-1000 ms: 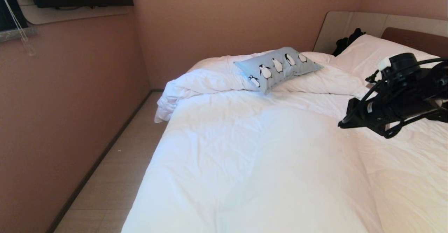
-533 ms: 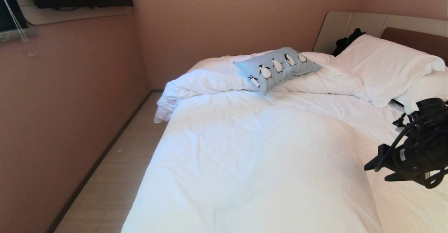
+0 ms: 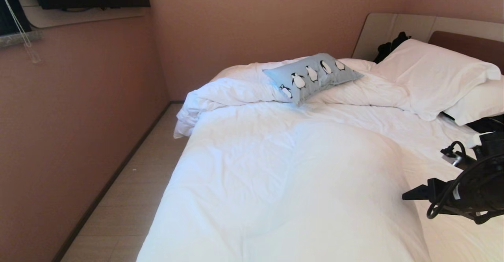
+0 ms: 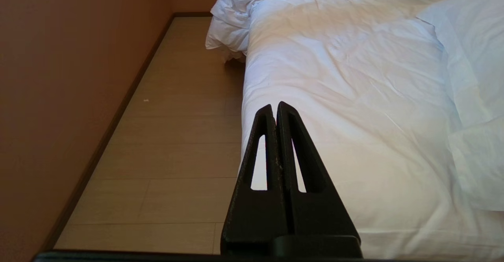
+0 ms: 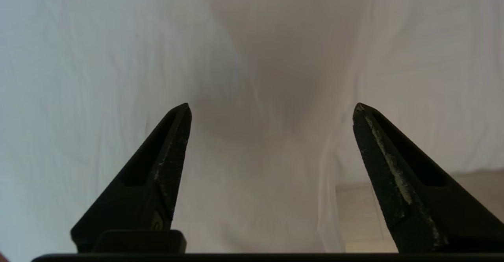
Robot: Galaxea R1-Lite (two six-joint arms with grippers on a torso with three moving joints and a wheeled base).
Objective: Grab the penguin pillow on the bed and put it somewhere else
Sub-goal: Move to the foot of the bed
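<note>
Retreating right gripper point(image 5: 271, 108): dropped toward 4 o'clock since earlier, jaws spread, empty
Penguin pillow point(image 3: 312, 76): unmoved at bed's point(image 3: 283, 183) 12 o'clock
Left gripper point(image 4: 277, 108): clenched

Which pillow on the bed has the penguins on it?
The small light-blue pillow, lying on the bunched-up duvet at the far side. The two bigger pillows by the headboard are plain white.

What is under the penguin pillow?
The penguin pillow lies on a bunched-up fold of the white duvet near the far side of the bed. Whatever is beneath that fold is covered, so it cannot be seen.
</note>
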